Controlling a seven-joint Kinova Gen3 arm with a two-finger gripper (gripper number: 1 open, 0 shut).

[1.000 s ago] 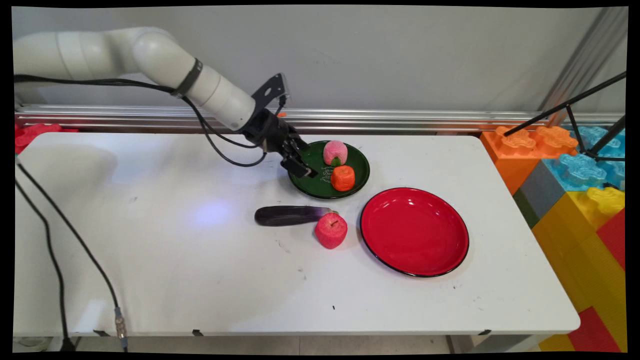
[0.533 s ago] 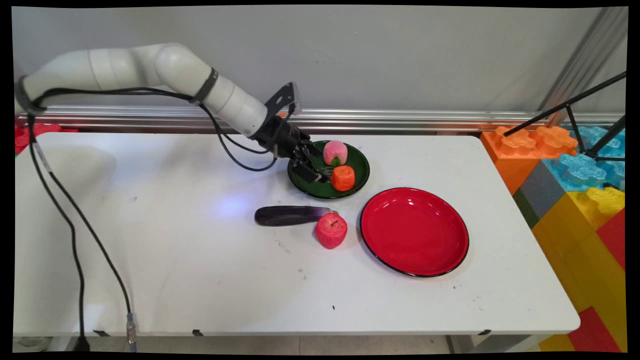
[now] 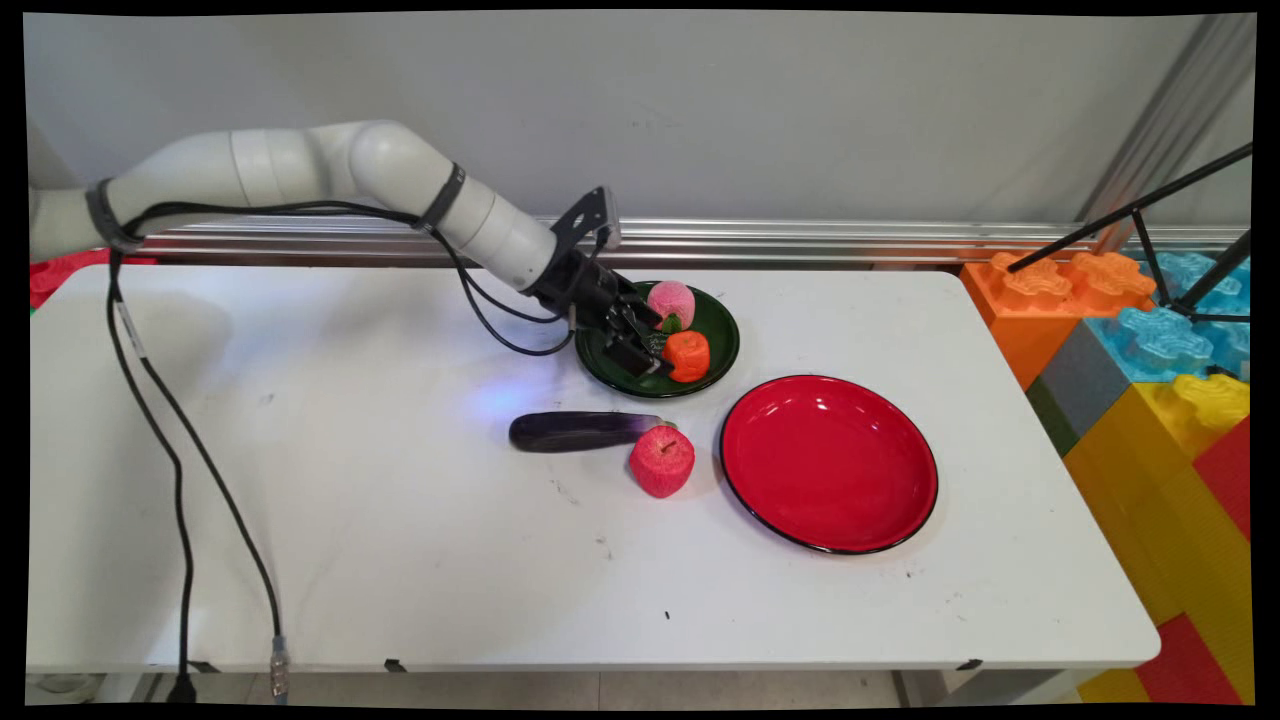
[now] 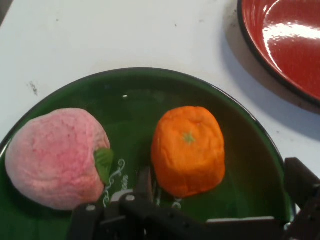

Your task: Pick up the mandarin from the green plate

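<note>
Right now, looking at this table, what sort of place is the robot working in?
Probably a robotics lab or test room: a white table holds toy foods, such as the orange and peach on a green plate, with giant colored building blocks and a black tripod beside it.

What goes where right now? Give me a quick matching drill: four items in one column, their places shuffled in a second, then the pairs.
Items:
1. orange
2. apple
3. eggplant
4. red plate

Places:
A. on the bare table, right of the apple, nothing on it
B. on the green plate, beside the peach
C. lying on the table, its tip by the apple
D. on the table, between eggplant and red plate

Pairs: 1-B, 2-D, 3-C, 4-A
</note>
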